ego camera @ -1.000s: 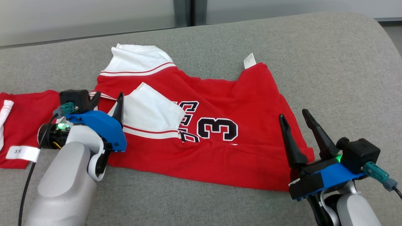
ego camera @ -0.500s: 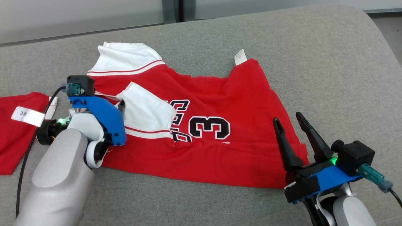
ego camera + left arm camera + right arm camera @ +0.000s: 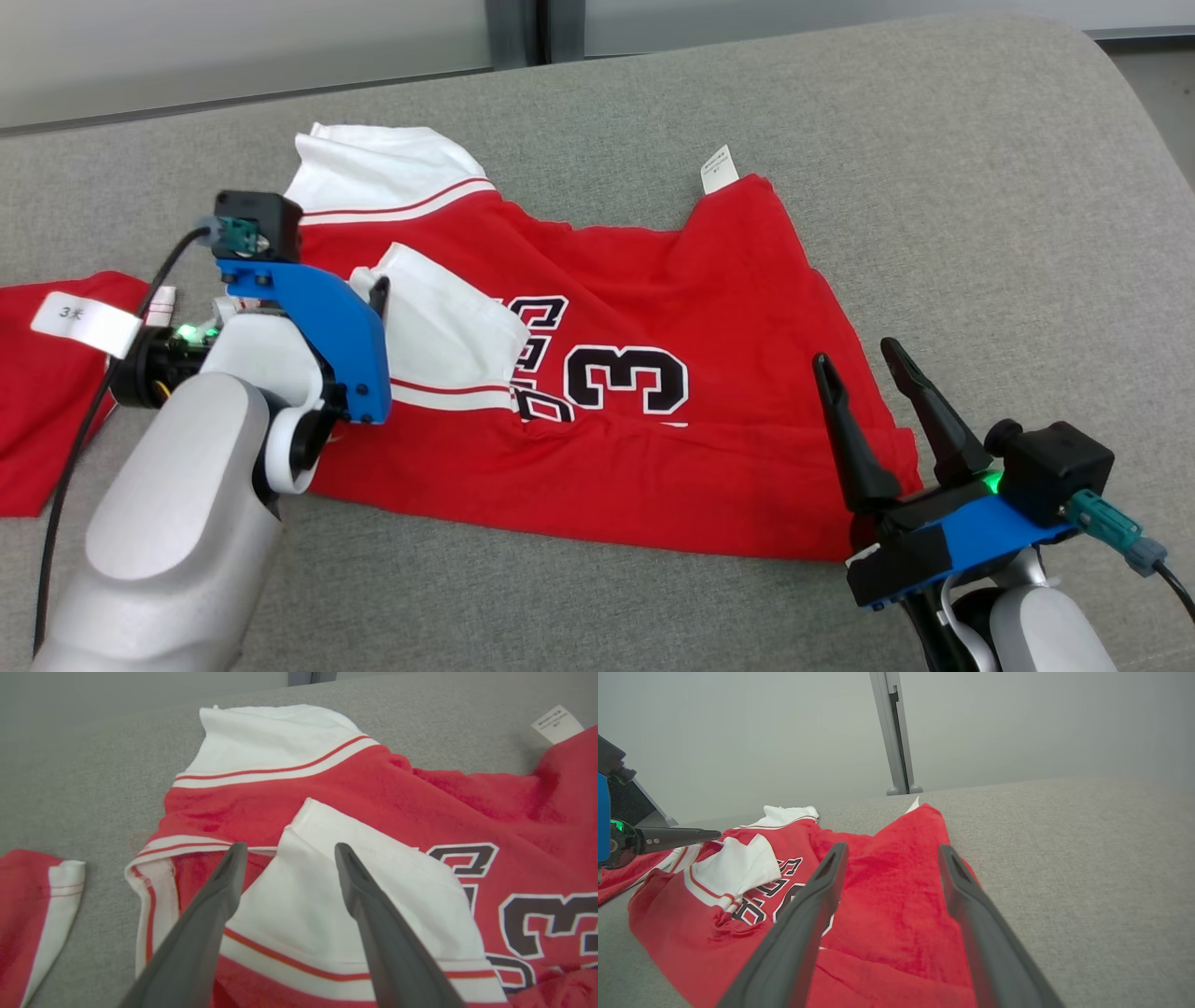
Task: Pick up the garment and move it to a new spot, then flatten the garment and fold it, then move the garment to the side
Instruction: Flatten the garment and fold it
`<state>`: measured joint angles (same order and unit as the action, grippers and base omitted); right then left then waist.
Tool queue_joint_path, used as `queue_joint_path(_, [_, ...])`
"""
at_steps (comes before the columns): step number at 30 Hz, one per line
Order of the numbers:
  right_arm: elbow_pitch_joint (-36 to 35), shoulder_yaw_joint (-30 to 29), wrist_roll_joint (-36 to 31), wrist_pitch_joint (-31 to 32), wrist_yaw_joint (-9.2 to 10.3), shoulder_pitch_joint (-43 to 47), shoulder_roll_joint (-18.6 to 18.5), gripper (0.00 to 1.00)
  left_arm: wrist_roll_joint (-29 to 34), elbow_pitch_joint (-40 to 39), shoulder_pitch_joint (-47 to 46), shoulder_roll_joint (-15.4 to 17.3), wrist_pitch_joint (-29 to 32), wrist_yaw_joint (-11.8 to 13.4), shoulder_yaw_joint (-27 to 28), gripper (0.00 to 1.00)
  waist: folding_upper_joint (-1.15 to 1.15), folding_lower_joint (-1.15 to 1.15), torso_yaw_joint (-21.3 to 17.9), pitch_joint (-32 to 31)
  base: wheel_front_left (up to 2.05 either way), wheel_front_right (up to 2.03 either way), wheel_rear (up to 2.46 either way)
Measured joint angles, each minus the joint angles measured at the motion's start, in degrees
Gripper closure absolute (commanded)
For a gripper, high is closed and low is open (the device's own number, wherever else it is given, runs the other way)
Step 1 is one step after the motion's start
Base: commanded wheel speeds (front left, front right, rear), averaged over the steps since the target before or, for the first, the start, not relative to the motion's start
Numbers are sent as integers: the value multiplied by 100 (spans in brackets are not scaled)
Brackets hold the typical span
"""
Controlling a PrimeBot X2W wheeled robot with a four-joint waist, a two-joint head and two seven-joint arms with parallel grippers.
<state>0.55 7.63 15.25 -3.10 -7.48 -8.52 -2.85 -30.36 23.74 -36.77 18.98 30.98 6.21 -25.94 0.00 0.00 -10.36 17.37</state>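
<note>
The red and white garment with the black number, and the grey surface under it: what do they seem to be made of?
The red and white garment looks like soft matte knit fabric, perhaps cotton: it creases and folds limply. The grey surface looks like coarse woven upholstery cloth, matte, with a speckled weave and a rounded edge.

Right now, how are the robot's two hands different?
The left hand is over the white sleeve; the right hand is by the red shirt's corner. In the head view, a blue mount mostly hides the left hand's fingers; the right hand's both show. Both are open and empty.
</note>
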Motion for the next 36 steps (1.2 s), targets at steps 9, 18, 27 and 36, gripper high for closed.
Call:
queue_joint_path(9, [-5,110,0,8,-1,-8,1,0,-21,-96,37,-2,445,123,-134,0,0,0,-73,53,0,0,0])
queue_joint_path(18, [20,125,12,-1,-1,-11,1,0,-64,71,-94,-69,583,186,-182,0,0,0,-235,76,0,0,0])
queue_joint_path(27, [22,91,45,-51,-1,-16,1,0,-193,143,-120,-40,538,-9,-187,100,0,0,-262,140,0,0,0])
queue_joint_path(36, [12,-44,35,-51,-1,-5,2,0,-220,-714,312,13,-421,-44,-31,100,0,1,-14,46,0,0,0])
